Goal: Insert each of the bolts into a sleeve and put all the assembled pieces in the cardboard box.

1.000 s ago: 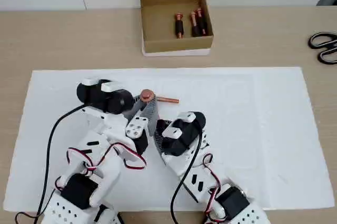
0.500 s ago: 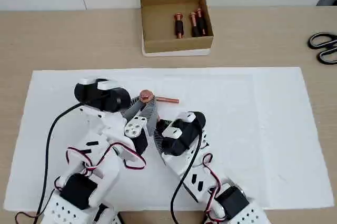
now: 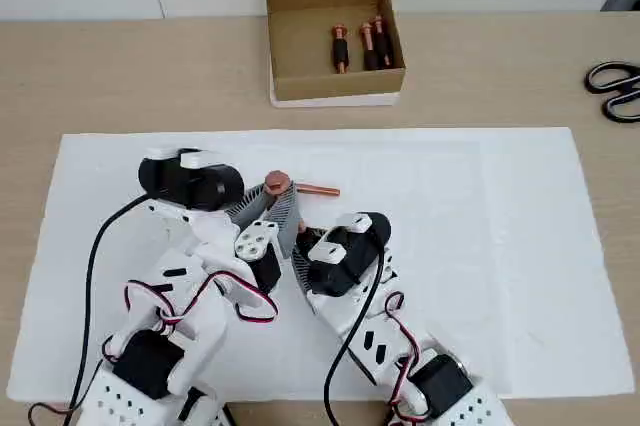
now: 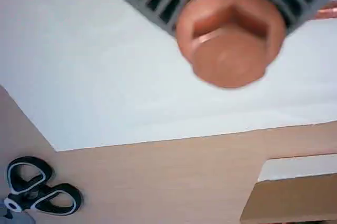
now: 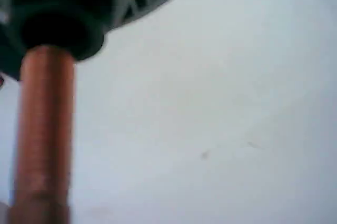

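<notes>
The tan worktop (image 3: 120,66) carries a white sheet (image 3: 480,246), with both arms over its near half. The left arm (image 3: 190,181) and right arm (image 3: 345,251) meet close together. The cardboard box (image 3: 300,41) stands beyond the sheet's far edge, and three assembled pieces (image 3: 365,44) lie side by side in it. Scissors (image 3: 615,91) lie on the bare worktop, well apart from the box. The left jaws are clenched on a copper bolt (image 4: 230,40), whose hex head faces the wrist camera. A second bolt (image 3: 318,189) lies on the sheet just beside it. The right jaws grasp a black sleeve (image 5: 58,29), and a copper shaft's tip is at the rim of its bore.
</notes>
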You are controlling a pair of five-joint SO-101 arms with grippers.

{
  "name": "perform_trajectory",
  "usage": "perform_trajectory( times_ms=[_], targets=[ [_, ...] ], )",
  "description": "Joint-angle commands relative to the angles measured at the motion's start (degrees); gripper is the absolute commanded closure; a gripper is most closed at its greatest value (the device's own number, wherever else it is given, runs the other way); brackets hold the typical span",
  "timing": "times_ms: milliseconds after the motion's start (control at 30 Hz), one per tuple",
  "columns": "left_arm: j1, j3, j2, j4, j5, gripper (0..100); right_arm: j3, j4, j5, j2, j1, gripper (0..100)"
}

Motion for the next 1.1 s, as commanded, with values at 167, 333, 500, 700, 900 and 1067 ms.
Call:
perform_trajectory(
  times_ms=[167,333,500,700,900,1067],
  targets=[
    [0.4,-3.9,-0.5,1.1,0.5,99,0.4,-1.1,-0.5,-0.7,-0.3,99.5],
    [0.4,-6.8,-0.3,4.7,0.6,99,0.4,-1.1,-0.5,-0.7,-0.3,99.5],
    [0.4,-6.8,-0.2,4.8,0.6,99,0.4,-1.1,-0.5,-0.7,-0.3,99.5],
    [2.1,-5.5,-0.1,3.8,0.7,99,0.4,-1.1,-0.5,-0.7,-0.3,99.5],
    [1.9,-4.1,-0.1,1.8,0.6,99,0.4,-1.1,-0.5,-0.7,-0.3,99.5],
    [1.8,-3.9,-0.1,1.9,0.4,99,0.4,-1.1,-0.5,-0.7,-0.3,99.5]
  ],
)
